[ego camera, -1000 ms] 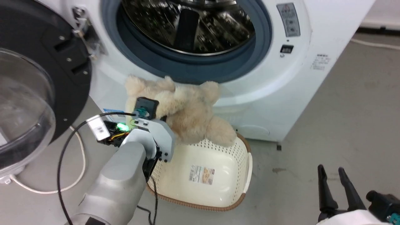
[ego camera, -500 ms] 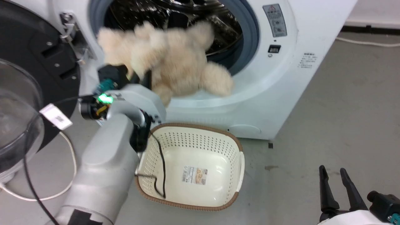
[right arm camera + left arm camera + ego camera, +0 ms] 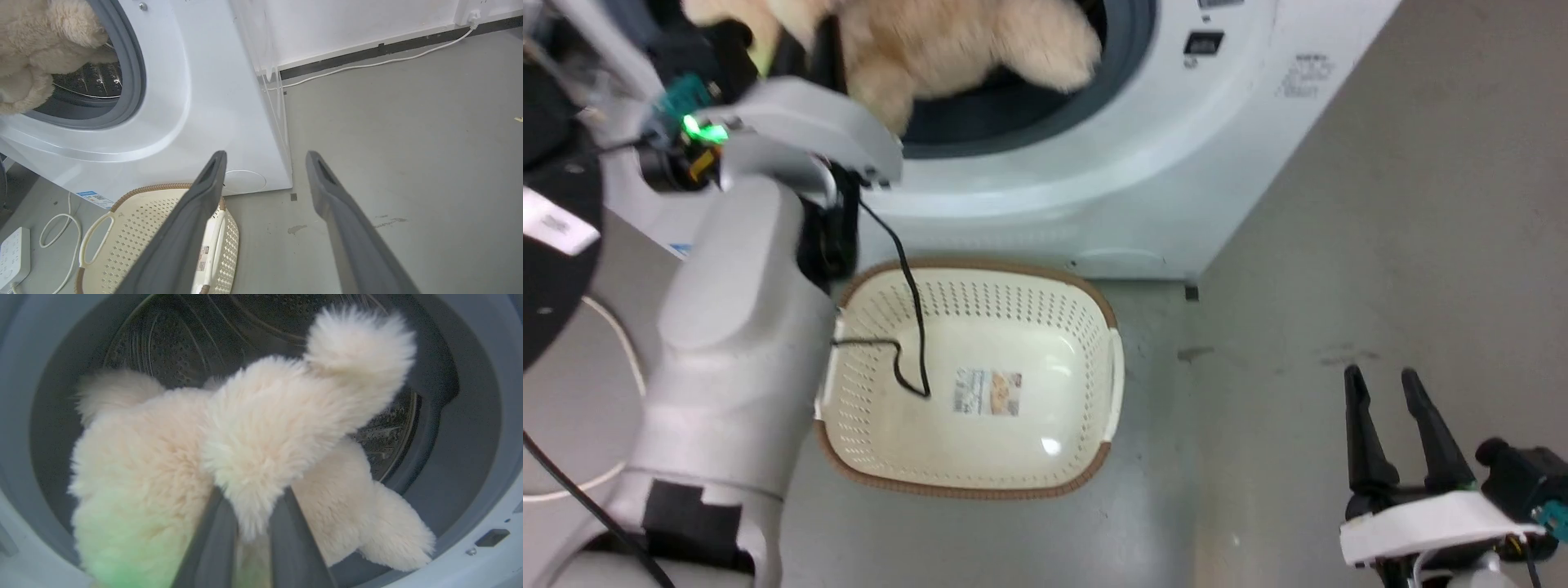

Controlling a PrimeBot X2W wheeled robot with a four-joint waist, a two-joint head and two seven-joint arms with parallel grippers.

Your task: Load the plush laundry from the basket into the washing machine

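The cream-beige plush teddy [image 3: 947,41] hangs in the mouth of the white washing machine [image 3: 1094,188], with one paw over the grey door seal. My left gripper [image 3: 809,49] is raised to the opening. In the left wrist view my left gripper [image 3: 251,498] is shut on a fluffy limb of the plush [image 3: 261,428] in front of the steel drum [image 3: 184,347]. The basket [image 3: 1013,310] sits on the floor below the door and holds only its paper label. My right gripper [image 3: 1380,376] is open low at the right, with nothing between its fingers [image 3: 204,192].
A black cable [image 3: 911,327] from my left arm droops into the basket. The open black-framed door [image 3: 556,269] stands at the left. A white power strip [image 3: 14,253] and cord [image 3: 57,228] lie left of the basket [image 3: 135,228]. Bare grey floor [image 3: 1380,204] stretches right.
My left gripper has lifted the plush off the basket's far rim and up into the washer opening. The head camera has tilted down. My right gripper has stayed put.
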